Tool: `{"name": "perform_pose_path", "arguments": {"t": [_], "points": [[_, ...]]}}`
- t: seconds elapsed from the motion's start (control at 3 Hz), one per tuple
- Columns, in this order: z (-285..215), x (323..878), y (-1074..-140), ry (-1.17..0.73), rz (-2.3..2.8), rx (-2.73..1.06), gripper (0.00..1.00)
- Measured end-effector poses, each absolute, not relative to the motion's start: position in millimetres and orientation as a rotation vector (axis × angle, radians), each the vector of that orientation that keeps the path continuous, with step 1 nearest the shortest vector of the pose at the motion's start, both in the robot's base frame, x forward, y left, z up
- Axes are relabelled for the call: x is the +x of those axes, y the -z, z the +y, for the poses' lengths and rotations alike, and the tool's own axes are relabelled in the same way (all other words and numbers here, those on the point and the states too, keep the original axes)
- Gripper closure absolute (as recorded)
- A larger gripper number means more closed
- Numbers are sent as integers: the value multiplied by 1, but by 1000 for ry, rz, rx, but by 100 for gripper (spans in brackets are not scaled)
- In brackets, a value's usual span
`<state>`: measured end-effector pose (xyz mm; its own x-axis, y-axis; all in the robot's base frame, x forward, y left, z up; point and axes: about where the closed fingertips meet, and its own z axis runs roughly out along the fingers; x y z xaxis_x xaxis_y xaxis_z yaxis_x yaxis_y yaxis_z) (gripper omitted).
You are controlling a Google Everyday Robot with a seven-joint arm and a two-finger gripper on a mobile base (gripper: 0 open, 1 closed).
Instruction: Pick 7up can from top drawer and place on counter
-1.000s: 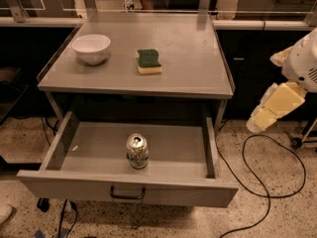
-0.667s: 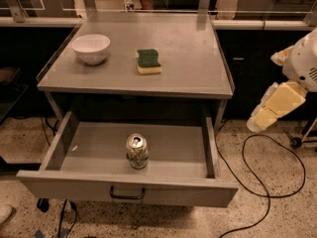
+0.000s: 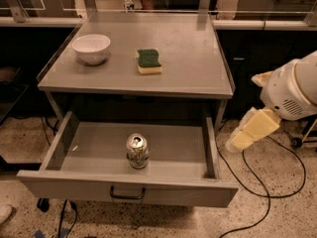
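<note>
The top drawer (image 3: 74, 186) is open, baring the upright 7up can (image 3: 137, 151); my gripper (image 3: 249, 133) hangs well right, fully open.

7up can (image 3: 137, 151) upright in open top drawer (image 3: 188, 193), counter (image 3: 188, 58) above, hand (image 3: 238, 141) right of drawer

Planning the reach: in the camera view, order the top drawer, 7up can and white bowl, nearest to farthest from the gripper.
The gripper hangs low at right.
1. top drawer: its right wall is just beside it.
2. 7up can: upright in the drawer, centre front.
3. white bowl: left side of the counter.
</note>
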<state>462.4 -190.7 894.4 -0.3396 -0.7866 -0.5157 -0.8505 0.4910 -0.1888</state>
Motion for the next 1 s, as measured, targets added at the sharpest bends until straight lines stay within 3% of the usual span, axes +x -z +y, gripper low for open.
{"name": "perform_pose_path", "arguments": {"t": [1.0], "points": [[-157, 467, -850, -250, 2157, -1297, 0]]}}
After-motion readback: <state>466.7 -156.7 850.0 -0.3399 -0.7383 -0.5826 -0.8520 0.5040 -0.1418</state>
